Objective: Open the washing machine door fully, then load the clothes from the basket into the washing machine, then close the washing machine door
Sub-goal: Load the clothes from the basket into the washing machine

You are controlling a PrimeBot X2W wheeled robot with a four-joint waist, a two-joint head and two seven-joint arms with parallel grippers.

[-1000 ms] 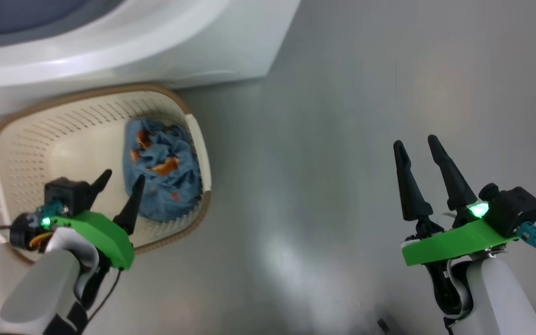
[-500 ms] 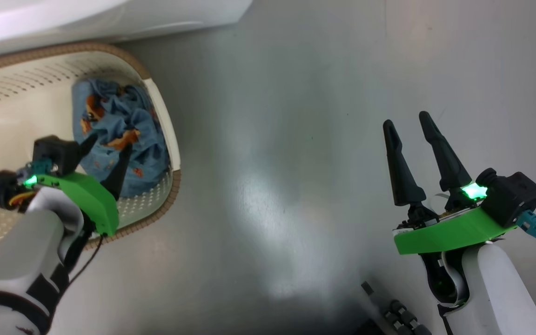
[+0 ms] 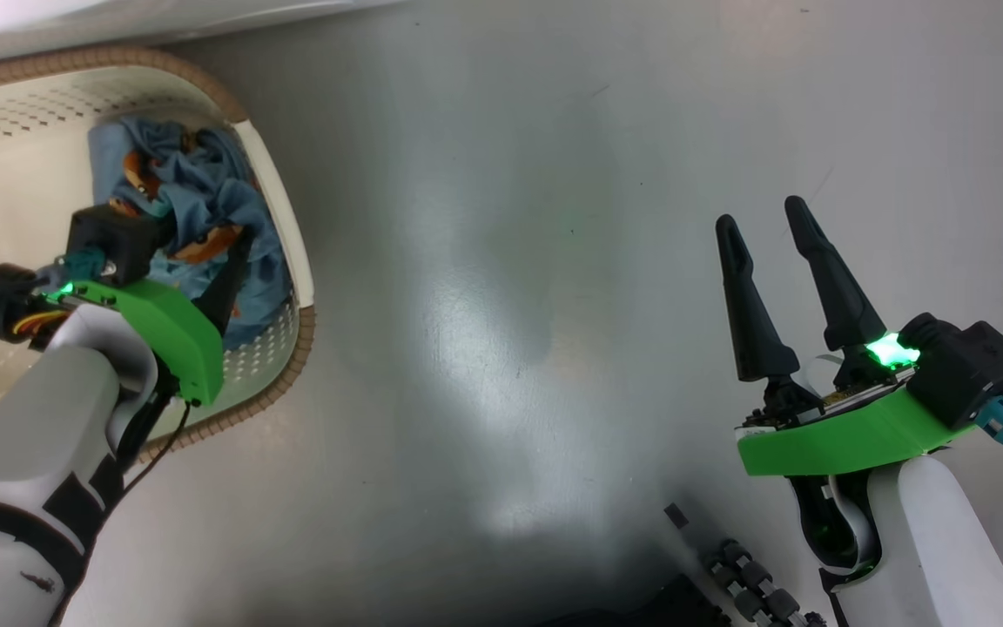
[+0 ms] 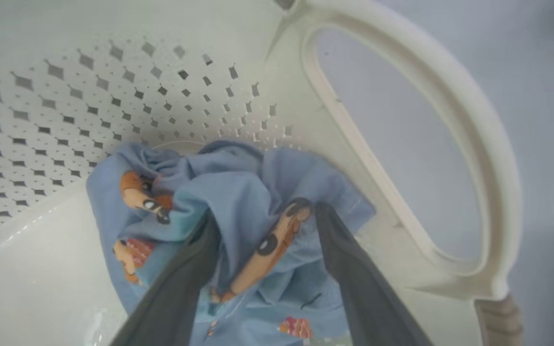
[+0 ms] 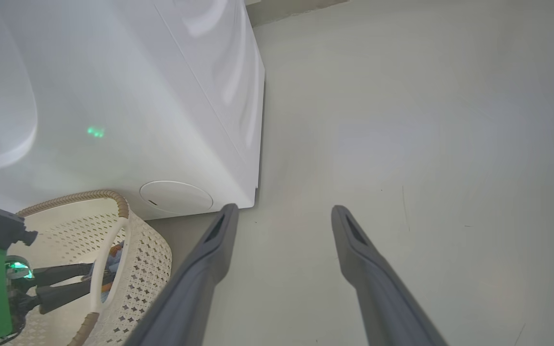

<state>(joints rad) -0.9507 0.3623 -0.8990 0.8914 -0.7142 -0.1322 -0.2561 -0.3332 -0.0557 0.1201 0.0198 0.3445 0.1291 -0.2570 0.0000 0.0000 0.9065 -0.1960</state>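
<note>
The cream basket (image 3: 288, 348) stands on the floor in front of the white washing machine (image 5: 137, 96). The blue clothes (image 3: 197, 183) with orange prints lie bunched against its right end. My left gripper (image 3: 201, 244) reaches down into the basket, open, its two fingers pressed into the clothes (image 4: 238, 182) with a fold of fabric between them. In the left wrist view the left gripper (image 4: 265, 214) sits just inside the basket handle (image 4: 450, 120). My right gripper (image 3: 761, 213) hangs open and empty over bare floor. The washing machine door is mostly out of view.
Grey glossy floor (image 3: 510, 261) spreads between the two arms. A round cover (image 5: 176, 197) sits low on the machine's front, right by the basket rim (image 5: 113, 199). Dark parts of my base (image 3: 754, 583) show at the bottom edge.
The head camera has tilted and turned, shifting the whole picture. My left gripper has gone down from beside the clothes onto them, still open. The right gripper has hardly moved.
</note>
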